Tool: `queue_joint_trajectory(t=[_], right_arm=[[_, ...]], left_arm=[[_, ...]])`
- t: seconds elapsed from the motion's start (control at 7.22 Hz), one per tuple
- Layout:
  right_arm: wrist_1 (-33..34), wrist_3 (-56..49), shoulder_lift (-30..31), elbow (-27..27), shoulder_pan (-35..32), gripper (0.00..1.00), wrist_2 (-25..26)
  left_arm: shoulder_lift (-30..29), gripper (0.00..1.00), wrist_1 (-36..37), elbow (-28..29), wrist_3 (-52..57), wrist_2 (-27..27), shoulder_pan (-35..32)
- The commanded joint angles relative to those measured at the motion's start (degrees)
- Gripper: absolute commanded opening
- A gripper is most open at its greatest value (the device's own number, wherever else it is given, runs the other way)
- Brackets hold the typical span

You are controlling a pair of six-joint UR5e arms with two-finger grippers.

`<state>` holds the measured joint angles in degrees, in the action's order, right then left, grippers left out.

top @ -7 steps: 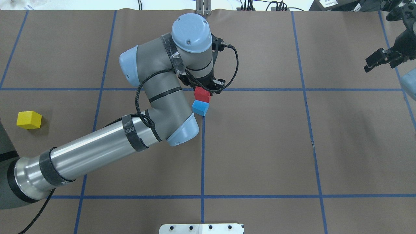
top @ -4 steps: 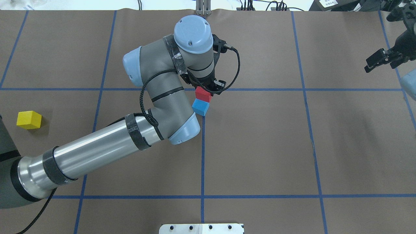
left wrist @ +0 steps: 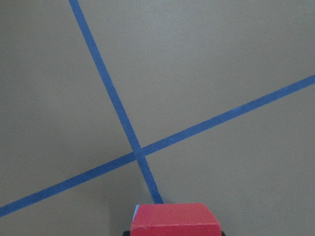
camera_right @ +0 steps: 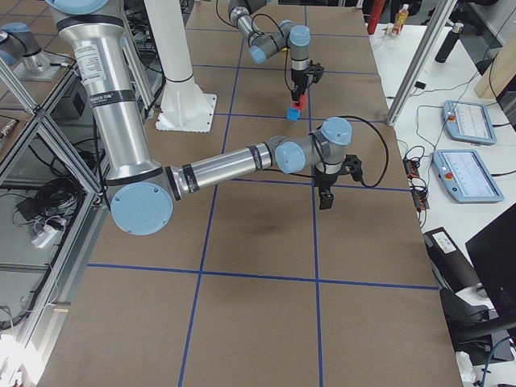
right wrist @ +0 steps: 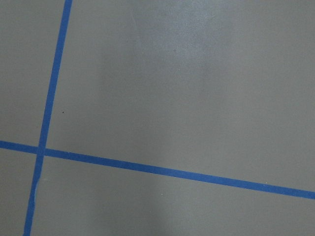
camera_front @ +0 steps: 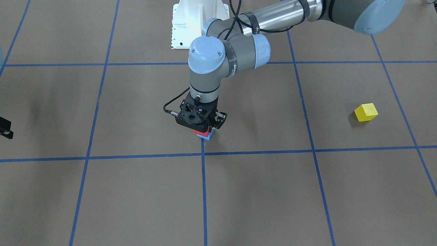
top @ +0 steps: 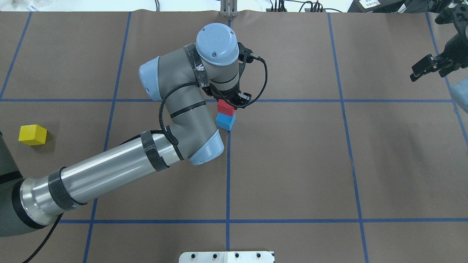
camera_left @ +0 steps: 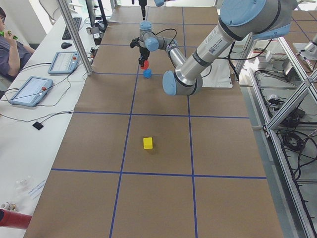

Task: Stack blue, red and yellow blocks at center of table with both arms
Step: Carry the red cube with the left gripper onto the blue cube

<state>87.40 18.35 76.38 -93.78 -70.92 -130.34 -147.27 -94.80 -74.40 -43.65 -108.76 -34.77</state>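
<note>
Red block: pinched between the fingers of the left gripper, held directly over the blue block near the table's centre.
Change: lowered slightly within the last second, now sitting squarer over the blue block; wrist and elbow moved with it.
Contact: cannot tell whether resting on the blue block or just above it; side views hint at a thin gap, while the front-facing view shows the colours meeting.
Meaning for task: second tier judged to be in final alignment and not yet released; lowering and letting go judged next.
Blue block: flat on the brown table, against the centre tape line, near a crossing.
Yellow block: alone on the robot's left side, well apart from the stack; third tier outstanding.
Right gripper: parked at the far right edge, well apart from the stack; finger state not discernible.
Obstructions: nothing between red and blue; left forearm lies between the yellow block and the stack; looped cable hangs beside the gripper.
Risk: small twist mismatch may leave an overhang.
</note>
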Motion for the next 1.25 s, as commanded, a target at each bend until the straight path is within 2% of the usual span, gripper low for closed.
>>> queue_joint_trajectory(t=[0.0, 0.28, 0.42, 0.55, 0.69, 0.97, 1.11], right_arm=[[0.05, -0.07, 0.00, 0.00, 0.08, 0.99, 0.00], [0.05, -0.07, 0.00, 0.00, -0.01, 0.99, 0.00], [0.05, -0.07, 0.00, 0.00, -0.01, 0.99, 0.00], [0.05, -0.24, 0.00, 0.09, 0.07, 0.99, 0.00], [0.05, -0.24, 0.00, 0.18, -0.01, 0.99, 0.00], [0.05, -0.33, -0.26, 0.18, -0.01, 0.99, 0.00], [0.05, -0.33, -0.18, 0.18, -0.01, 0.99, -0.09]], left_arm=[[0.93, 0.00, -0.21, 0.04, -0.21, 0.04, 0.49], [1.02, 0.00, -0.13, 0.13, -0.38, 0.04, 0.76], [0.93, 0.15, -0.21, 0.13, -0.65, 0.04, 0.85], [0.93, 0.74, -0.30, 0.22, -0.91, -0.05, 0.85], [0.85, 0.99, -0.30, 0.22, -1.87, 0.04, 0.85], [0.93, 0.99, -1.44, -0.22, -4.86, 0.04, 0.76], [0.93, 0.99, -0.92, -2.40, -4.87, -0.22, -0.72]])
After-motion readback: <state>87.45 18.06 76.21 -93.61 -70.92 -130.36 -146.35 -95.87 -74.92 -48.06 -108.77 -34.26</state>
